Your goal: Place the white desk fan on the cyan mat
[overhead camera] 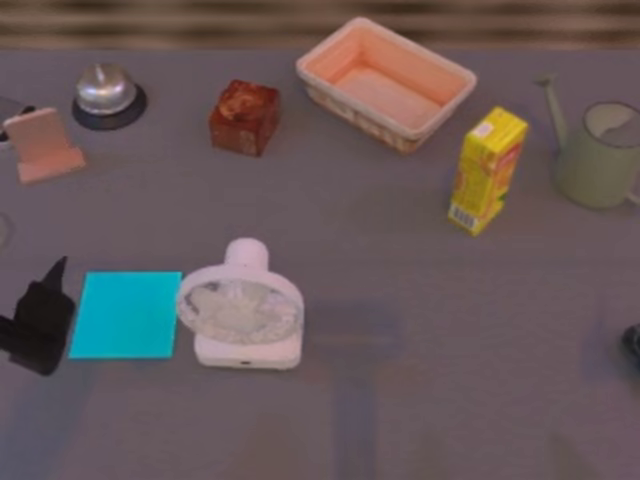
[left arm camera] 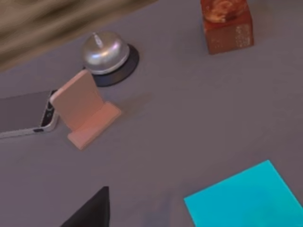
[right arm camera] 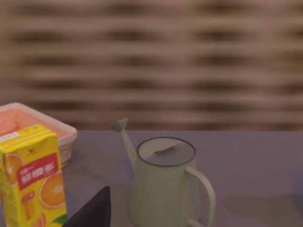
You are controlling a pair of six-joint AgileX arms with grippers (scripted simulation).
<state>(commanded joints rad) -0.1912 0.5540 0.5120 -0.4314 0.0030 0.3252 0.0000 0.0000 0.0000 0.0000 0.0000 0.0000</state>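
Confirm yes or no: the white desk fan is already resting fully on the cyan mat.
No: in the top view the white desk fan stands on the bare table beside the cyan mat, at the mat's right edge.

1. Cyan mat (left arm camera: 246, 198) lies flat on the table (left arm camera: 189, 123).
2. Pink stand (left arm camera: 85, 109) is touching a phone (left arm camera: 23, 116).
3. Silver bell (left arm camera: 106, 56) sits just beyond the stand.
4. Brown block (left arm camera: 227, 21) stands well apart.
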